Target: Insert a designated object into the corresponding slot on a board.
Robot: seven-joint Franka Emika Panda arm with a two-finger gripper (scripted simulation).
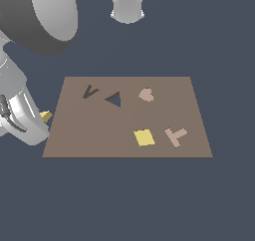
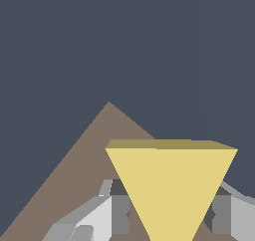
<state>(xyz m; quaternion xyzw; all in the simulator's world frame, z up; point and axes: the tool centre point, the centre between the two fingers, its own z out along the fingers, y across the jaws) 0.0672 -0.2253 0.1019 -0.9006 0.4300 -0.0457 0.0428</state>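
A large flat brown board is seen lying on the dark blue-grey ground. Near its far edge a dark V-shaped cut-out is found, and just beside it the dark triangular slot, with a pinkish heart-shaped piece further toward the exterior view's right. Nearer the front edge a yellow square block and a tan T-shaped piece are set side by side, apart from each other.

The arm is seen at the exterior view's left, beside the board's edge. Only a small corner of the yellow triangular block is shown there, just off the board and well apart from the slot.

In the wrist view the yellow triangular block fills the space between the two fingers of the gripper. The fingers appear to be pressed against the block's sides, though the contact itself is hidden, so the block seems to be grasped. A corner of the board is seen behind it.
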